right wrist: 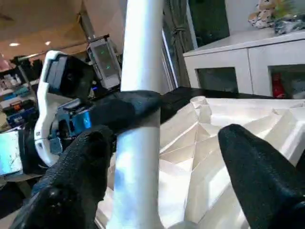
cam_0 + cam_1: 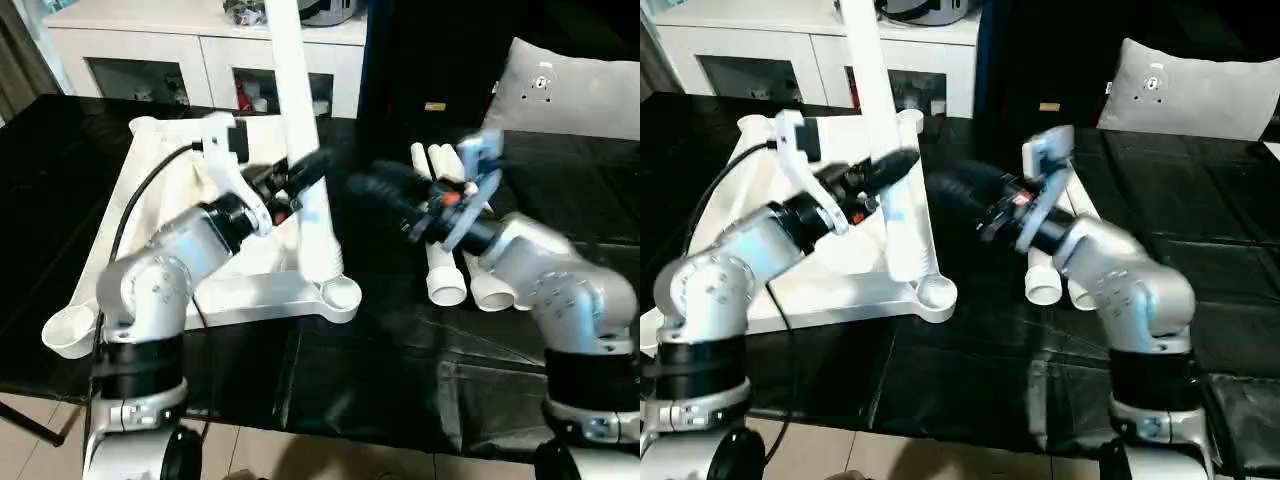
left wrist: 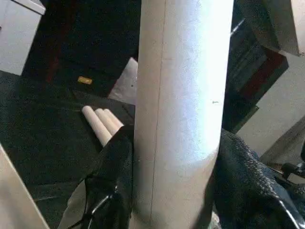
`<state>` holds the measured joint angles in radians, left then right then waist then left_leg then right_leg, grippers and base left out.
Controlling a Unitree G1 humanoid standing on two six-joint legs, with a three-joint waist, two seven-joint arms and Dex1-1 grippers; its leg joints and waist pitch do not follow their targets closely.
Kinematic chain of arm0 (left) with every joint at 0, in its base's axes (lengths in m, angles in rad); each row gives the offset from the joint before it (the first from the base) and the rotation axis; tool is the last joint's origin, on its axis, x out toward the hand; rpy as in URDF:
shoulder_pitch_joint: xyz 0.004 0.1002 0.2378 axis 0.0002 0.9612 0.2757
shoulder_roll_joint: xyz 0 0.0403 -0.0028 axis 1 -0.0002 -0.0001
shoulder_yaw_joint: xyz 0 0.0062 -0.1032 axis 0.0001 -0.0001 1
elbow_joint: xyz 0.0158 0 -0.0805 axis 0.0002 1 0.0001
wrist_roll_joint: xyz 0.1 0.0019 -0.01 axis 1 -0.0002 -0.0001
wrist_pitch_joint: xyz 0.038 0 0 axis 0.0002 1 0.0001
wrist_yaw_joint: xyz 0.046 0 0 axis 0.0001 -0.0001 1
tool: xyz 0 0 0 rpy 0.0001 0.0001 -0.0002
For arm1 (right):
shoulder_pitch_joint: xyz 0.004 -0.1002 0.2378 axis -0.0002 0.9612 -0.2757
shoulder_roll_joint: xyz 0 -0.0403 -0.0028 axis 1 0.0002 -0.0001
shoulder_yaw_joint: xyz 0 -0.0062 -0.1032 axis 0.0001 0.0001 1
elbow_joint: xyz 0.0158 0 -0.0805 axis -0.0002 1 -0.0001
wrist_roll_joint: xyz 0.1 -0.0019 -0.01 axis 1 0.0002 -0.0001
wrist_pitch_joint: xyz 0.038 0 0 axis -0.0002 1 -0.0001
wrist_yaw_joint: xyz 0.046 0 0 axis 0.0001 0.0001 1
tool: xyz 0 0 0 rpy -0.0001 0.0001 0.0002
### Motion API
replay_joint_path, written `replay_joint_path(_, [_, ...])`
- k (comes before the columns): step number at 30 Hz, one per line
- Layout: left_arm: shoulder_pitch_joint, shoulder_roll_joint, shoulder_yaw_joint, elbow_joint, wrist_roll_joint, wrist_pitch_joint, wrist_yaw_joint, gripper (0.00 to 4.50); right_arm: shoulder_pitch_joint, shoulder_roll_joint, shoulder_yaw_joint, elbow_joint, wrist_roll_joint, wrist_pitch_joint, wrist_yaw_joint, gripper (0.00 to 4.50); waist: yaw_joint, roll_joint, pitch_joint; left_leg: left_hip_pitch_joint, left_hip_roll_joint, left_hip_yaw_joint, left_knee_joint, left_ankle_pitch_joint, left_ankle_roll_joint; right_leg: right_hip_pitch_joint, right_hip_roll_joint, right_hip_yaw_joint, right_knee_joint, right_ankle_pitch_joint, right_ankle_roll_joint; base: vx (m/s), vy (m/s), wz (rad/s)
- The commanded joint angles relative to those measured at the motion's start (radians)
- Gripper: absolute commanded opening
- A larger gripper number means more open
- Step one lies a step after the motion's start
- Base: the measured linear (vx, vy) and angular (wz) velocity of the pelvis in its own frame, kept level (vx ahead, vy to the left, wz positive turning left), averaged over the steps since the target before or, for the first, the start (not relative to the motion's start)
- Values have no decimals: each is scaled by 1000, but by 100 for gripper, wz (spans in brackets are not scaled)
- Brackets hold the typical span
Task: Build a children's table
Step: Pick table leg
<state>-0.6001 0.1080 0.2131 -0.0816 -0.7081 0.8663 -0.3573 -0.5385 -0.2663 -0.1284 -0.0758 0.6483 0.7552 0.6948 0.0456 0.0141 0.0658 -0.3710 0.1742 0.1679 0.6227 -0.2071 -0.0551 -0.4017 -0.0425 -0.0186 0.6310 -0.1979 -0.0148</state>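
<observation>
**One leg upright near a bare socket, left gripper on it, right gripper open beside it**

From my seat I see the top (image 2: 250,290) lying ribbed side up on the black table (image 2: 400,370), with its long side running away from me. A round socket (image 2: 342,292) at the near right corner sits bare, and just behind it a leg (image 2: 300,130) is held upright over the top, rising past the upper edge of the head views.

My left gripper (image 2: 312,170) is clamped around that leg about halfway up. In the left wrist view the two black fingers (image 3: 112,181) press against either side of the white tube, so the jaws are partly closed on it.

My right gripper (image 2: 365,188) hangs to the right of the leg, apart from it and holding nothing. In the right wrist view its fingers (image 1: 252,167) stand wide apart, with the leg and the ribbed top between and beyond them.

The spare legs (image 2: 445,270) lie side by side on the table under my right forearm, with their open ends towards me. A white cabinet (image 2: 200,60) stands behind the table, and a pillow (image 2: 570,90) lies at the far right.
</observation>
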Motion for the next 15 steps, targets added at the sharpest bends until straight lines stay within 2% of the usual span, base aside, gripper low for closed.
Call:
replay_joint_path(1, [-21,16,-14,-23,-17,22,-18,190,-6,-26,28,-5,-19,16,4,408,5,-12,-79,3,30,-8,-58,-23,37,63,-68,35,-72,-105,-209,0,0,0])
replay_joint_path(5, [-38,50,-72,-47,1,12,-79,190,-11,-54,109,-5,-48,45,37,413,6,-12,-79,4,32,-9,-59,-21,33,62,-68,35,-73,-126,-197,0,0,0])
replay_joint_path(10, [-51,58,-108,-71,-13,10,-126,190,-19,-58,152,-7,-32,90,66,413,10,-13,-77,4,34,-7,-59,-23,32,60,-70,37,-72,-124,-203,0,0,0])
replay_joint_path(11, [-52,58,-115,-79,-19,11,-137,190,-21,-60,163,-4,-35,92,71,413,11,-17,-77,3,34,-7,-60,-18,31,61,-71,37,-71,-122,-202,0,0,0])
replay_joint_path(13, [-54,65,-139,-98,-29,15,-165,190,-28,-60,179,7,-36,97,75,413,11,-16,-77,3,33,-7,-59,-20,30,61,-71,37,-72,-129,-198,0,0,0])
replay_joint_path(14, [-54,68,-148,-104,-30,13,-177,190,-31,-60,184,11,-35,98,79,413,11,-22,-76,3,33,-6,-60,-24,28,61,-71,38,-73,-136,-194,0,0,0])
replay_joint_path(15, [-54,70,-152,-106,-31,12,-182,190,-32,-61,187,14,-34,99,82,413,12,-19,-76,3,34,-7,-60,-24,26,61,-72,38,-71,-140,-194,0,0,0])
